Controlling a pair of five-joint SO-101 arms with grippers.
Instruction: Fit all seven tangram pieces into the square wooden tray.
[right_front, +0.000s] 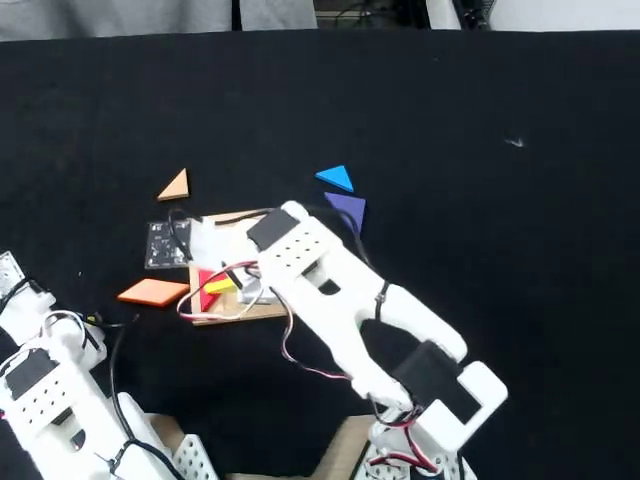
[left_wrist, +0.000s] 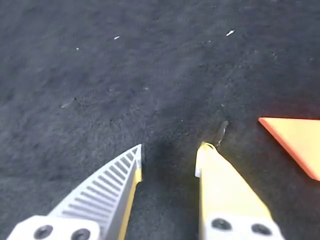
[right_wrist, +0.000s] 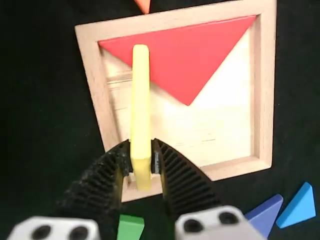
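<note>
Two pincers: the left gripper (left_wrist: 170, 155) stands apart over cloth (left_wrist: 100, 75); the right gripper (right_wrist: 141, 150) clamps the yellow piece (right_wrist: 140, 100) on edge above the tray (right_wrist: 92, 85), with the orange piece (right_front: 152, 292) at the tray's nine o'clock. Released upright, the yellow piece may topple onto the red triangle (right_wrist: 185, 55).

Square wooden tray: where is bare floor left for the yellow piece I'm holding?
Bare floor lies between the flat red triangle's two short edges and the square wooden tray's other three walls. The triangle's long-edge side is taken. The right gripper holds the yellow piece on edge. The blue triangle and purple piece crowd one outside corner.
</note>
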